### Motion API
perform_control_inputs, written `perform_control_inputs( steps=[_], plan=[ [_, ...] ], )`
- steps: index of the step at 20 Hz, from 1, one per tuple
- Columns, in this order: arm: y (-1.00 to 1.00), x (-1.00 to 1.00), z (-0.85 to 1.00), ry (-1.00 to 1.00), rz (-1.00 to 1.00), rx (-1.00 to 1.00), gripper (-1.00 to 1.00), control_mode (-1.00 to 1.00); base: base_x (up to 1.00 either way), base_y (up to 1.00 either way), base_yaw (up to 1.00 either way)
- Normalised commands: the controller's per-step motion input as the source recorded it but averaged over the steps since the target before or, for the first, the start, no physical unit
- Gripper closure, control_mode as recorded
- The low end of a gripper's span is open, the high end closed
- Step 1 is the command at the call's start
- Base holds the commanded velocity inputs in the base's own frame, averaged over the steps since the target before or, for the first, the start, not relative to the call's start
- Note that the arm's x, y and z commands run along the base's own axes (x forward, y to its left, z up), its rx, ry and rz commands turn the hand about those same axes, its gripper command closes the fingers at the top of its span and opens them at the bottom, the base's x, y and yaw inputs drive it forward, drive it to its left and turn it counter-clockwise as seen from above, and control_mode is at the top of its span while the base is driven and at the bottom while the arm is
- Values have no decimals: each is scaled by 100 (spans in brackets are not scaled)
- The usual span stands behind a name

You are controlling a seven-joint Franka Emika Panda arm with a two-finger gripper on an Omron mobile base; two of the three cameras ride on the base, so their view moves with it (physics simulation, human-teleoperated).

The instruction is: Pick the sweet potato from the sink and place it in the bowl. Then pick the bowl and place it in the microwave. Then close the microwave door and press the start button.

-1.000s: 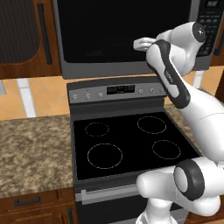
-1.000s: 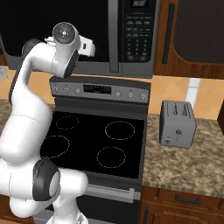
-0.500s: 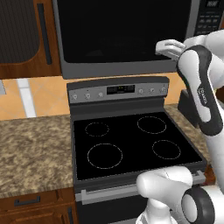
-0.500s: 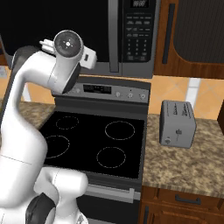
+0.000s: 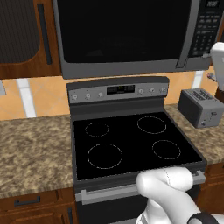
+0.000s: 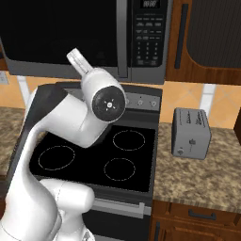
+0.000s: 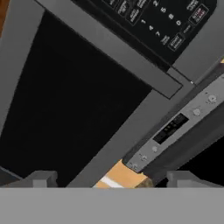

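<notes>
The microwave hangs above the stove, and the microwave door lies flush with the frame, its dark glass window wide and black inside a grey border. The long vertical handle runs down the door's right edge, and the button panel sits just right of it. Seen from my hand, the same door window, handle and button panel lie rolled at a slant, with the stove's control strip below them.

My fingers show as two grey tips, one on each side, set well apart with nothing between them, so they stand open. They point at the lower part of the door, not touching it.

In the right base view my arm rises in front of the stove, and its wrist reaches up before the lower edge of the door.

On the speckled brown countertop to the right of the stove stands a small grey toaster, well apart from the microwave. Dark wooden cupboards flank the microwave. The stove's black glass top carries four ring marks.
</notes>
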Motion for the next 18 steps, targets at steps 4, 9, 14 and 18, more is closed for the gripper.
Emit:
perform_control_inputs(
  steps=[4,9,14,18],
  plan=[
    [-60,-22,-17,30,-8,56,-100,-100,0,0,0],
    [-33,10,-17,29,0,49,-100,-100,0,0,0],
    [-4,44,-23,17,0,27,-100,-100,0,0,0],
    [-1,53,-15,5,0,18,-100,-100,0,0,0]
  ],
)
